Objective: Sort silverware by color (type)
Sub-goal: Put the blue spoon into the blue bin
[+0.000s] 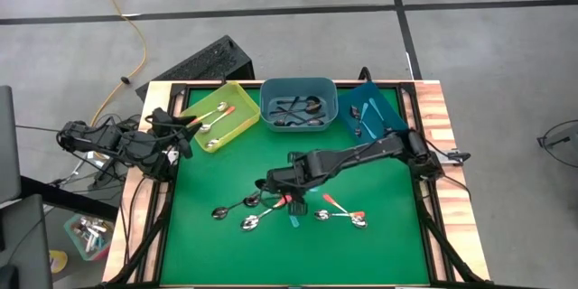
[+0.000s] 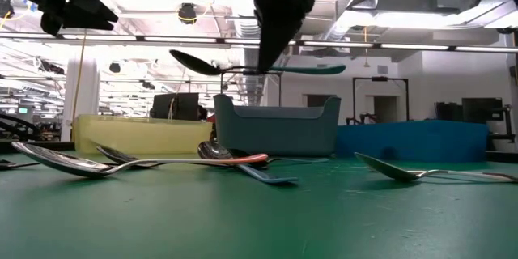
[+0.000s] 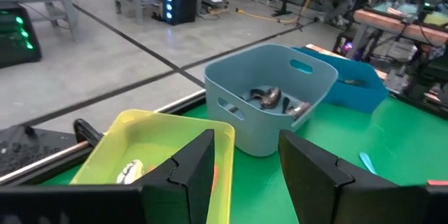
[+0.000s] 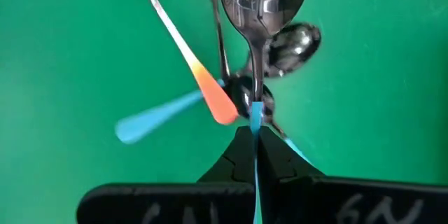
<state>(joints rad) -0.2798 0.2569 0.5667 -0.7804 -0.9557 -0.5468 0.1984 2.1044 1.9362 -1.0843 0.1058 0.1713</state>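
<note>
Teal-handled spoon (image 4: 260,14) pinched in right end effector (image 4: 255,147).

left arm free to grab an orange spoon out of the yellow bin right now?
Probably yes. The left tool hangs open right over the yellow bin, with the orange-handled spoons lying uncovered inside. The right tool is off at mid-mat, shut on a blue-handled spoon, so nothing blocks it.

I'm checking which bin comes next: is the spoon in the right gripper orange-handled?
No, the right gripper is shut on a blue-handled spoon, its teal handle running between the fingers.
</note>
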